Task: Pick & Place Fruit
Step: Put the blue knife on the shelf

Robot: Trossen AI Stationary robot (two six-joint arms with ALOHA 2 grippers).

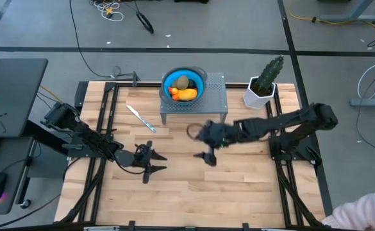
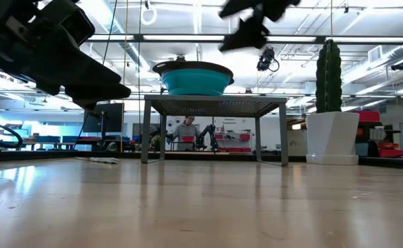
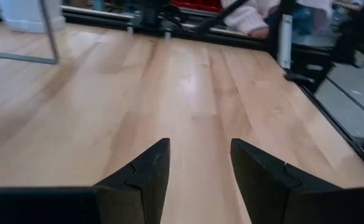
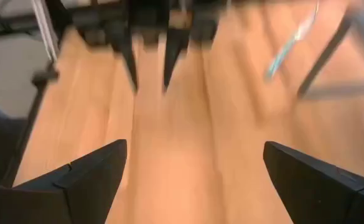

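I see the fruit (image 1: 184, 88) sitting in the blue bowl (image 1: 200, 76) on top of the small grey metal stand (image 1: 216, 102): a yellow-orange oblong, an olive-brown oval and tiny orange-red balls. My right gripper (image 1: 206, 158) hangs in front of the stand, fingers spread wide, holding nothing. My left gripper (image 1: 154, 163) waits further left of the stand, fingers partly apart and empty.

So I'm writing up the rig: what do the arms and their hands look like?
Both arms are dark, near-black, jointed links. The left hand and right hand each end in two fingers. Up close, the left fingers and right fingers are matte black wedges tapering to points. No markings are visible.
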